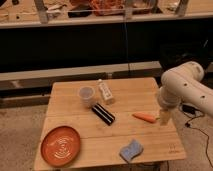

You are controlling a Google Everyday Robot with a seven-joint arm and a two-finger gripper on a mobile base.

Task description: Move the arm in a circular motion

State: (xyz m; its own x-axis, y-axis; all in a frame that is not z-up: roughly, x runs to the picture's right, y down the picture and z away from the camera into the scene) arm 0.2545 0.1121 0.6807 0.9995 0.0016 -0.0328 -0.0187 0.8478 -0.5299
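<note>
Wooden table (135, 95) in front of dark shelving, white arm (182, 87) over its right edge.
Arm reaches in from the right and bends down. Its gripper (163, 116) is the tan tip, high over the table, only looking close to the carrot's (144, 117) right end; no contact, can't tell whether it's open or closed. Also on the table: clear cup (86, 95), small white bottle (105, 92) (label unreadable), black bar (103, 113), orange plate (60, 145), blue sponge (131, 149).

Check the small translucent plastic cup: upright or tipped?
Upright: translucent cup rests on its base, rim up. Tan gripper hangs high over the table, only looking close to the orange carrot.
</note>
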